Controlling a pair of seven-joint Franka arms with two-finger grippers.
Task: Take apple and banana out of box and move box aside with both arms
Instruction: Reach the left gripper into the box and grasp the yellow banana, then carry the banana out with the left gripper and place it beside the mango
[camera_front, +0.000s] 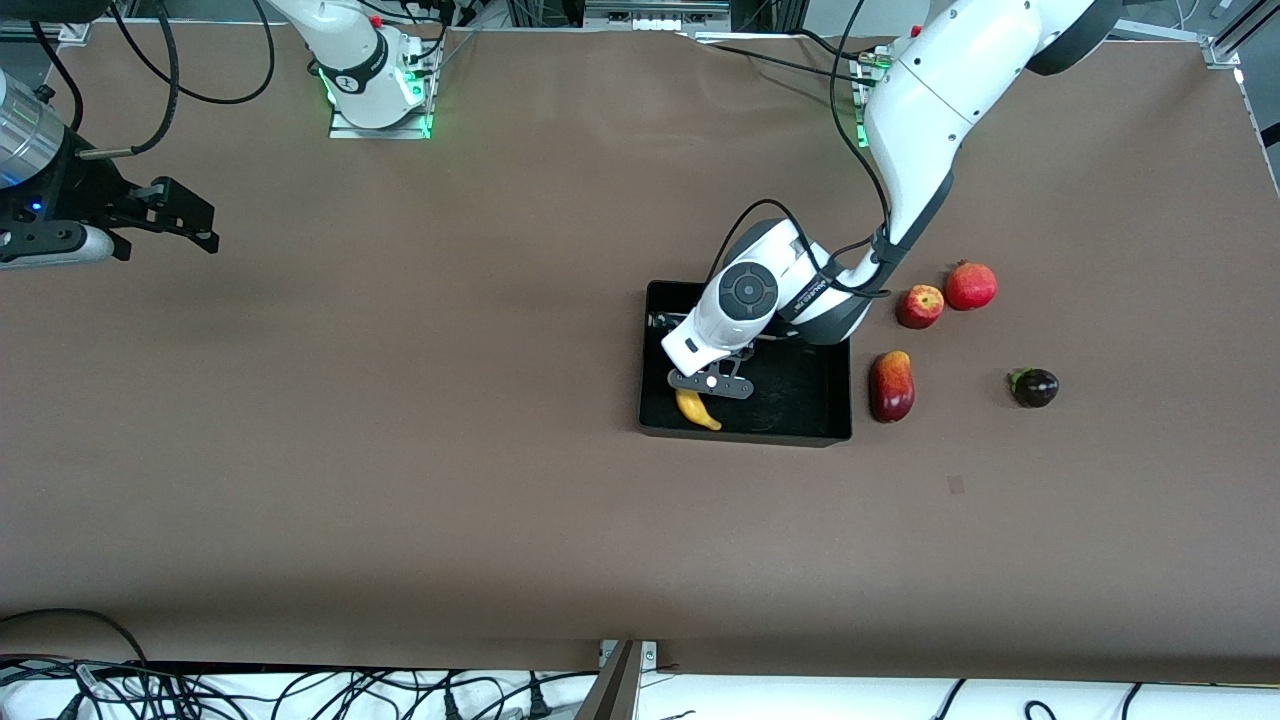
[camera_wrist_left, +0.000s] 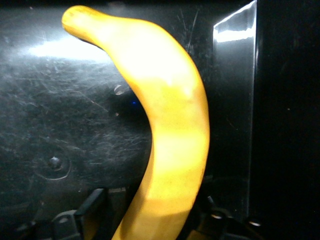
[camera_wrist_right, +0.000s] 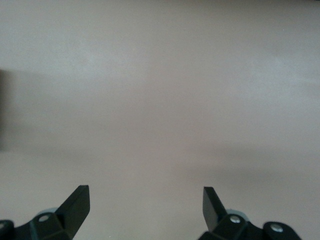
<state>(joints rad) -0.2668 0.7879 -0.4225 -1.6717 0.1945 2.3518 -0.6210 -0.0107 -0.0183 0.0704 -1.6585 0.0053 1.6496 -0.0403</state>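
Both arms are clad in glossy white shells with grey joint caps. Black cables are routed along the left arm (camera_front: 920, 130). The right arm's base (camera_front: 375, 90) is lit green. Black fingers (camera_wrist_right: 75, 207) are fitted.

front light: even overhead, soft arm shadow on table (camera_front: 400, 450)
tray (camera_wrist_left: 235, 75): wall glare, floor sheen
banana (camera_wrist_left: 170, 125): overexposed, close-up soft
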